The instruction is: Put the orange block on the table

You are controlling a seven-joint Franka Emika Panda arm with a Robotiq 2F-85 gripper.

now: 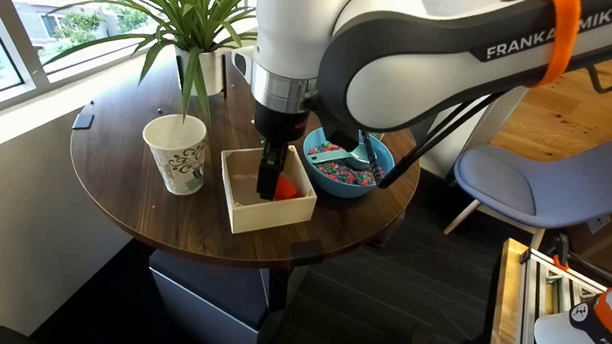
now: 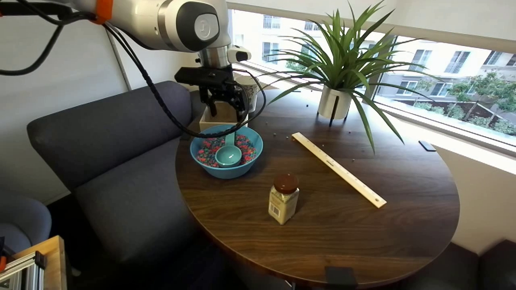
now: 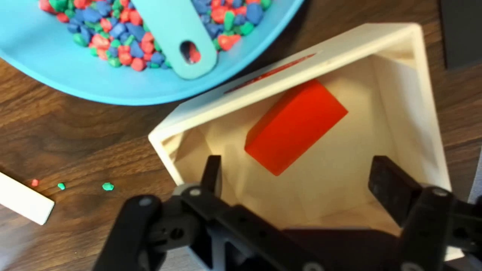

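In an exterior view, a patterned cup point(image 1: 176, 155) stands left of the spread hand point(image 1: 268, 190), which hangs over a wooden box point(image 1: 274, 217) walling in the orange block point(image 1: 287, 188), while right of the hand are a blue bowl point(image 1: 340, 189) and, higher, an arm point(image 1: 415, 95) lettered "FRANKA" and, past an orange strap point(image 1: 563, 39), "MIKA".

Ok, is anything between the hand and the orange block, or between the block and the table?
Nothing visible stands between the open hand and the orange block. But the block lies inside the wooden box, whose floor and sides separate it from the table; it would likely need lifting out.
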